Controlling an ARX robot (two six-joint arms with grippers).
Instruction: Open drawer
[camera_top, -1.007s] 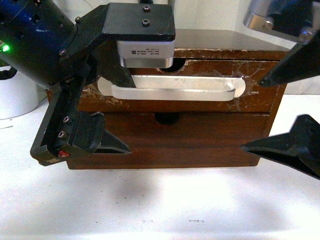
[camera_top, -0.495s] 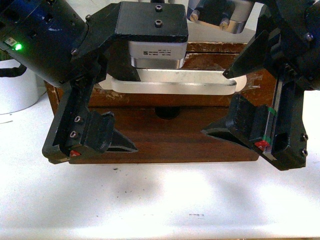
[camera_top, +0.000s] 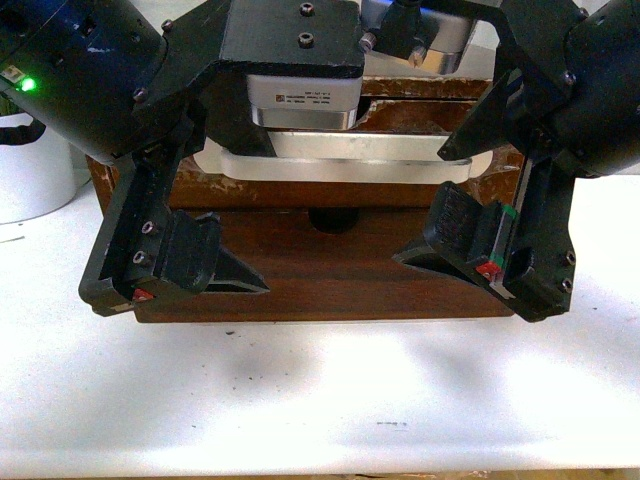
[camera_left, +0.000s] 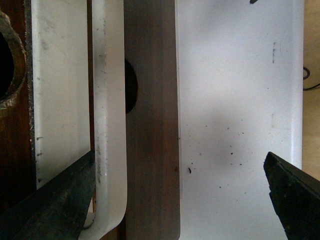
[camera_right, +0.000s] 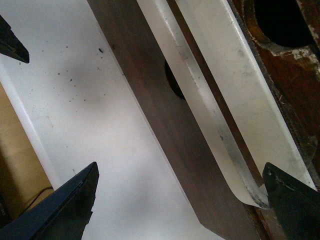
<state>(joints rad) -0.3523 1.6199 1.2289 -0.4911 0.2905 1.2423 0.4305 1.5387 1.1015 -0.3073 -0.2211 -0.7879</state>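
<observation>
The drawer (camera_top: 330, 193) is the upper one of a dark wooden cabinet, with a long white handle (camera_top: 350, 165) across its front. My left gripper (camera_top: 245, 215) is open at the handle's left end. In the left wrist view one finger (camera_left: 50, 200) lies over the handle's base plate. The handle bar (camera_left: 107, 100) sits inside the wide gap. My right gripper (camera_top: 418, 207) is open at the handle's right end. In the right wrist view, the handle (camera_right: 200, 100) curves round just short of one finger (camera_right: 290, 205). The arms hide much of the drawer front.
Below the drawer is a plain lower drawer (camera_top: 330, 260) with a notch (camera_top: 335, 218) in its rim. The cabinet stands on a white table (camera_top: 320, 390), whose front edge runs near the bottom. A white container (camera_top: 35, 170) stands at the far left.
My right arm has swung in from the right edge and now hangs in front of the cabinet's right half. My left gripper shifted slightly. Both remain open.
</observation>
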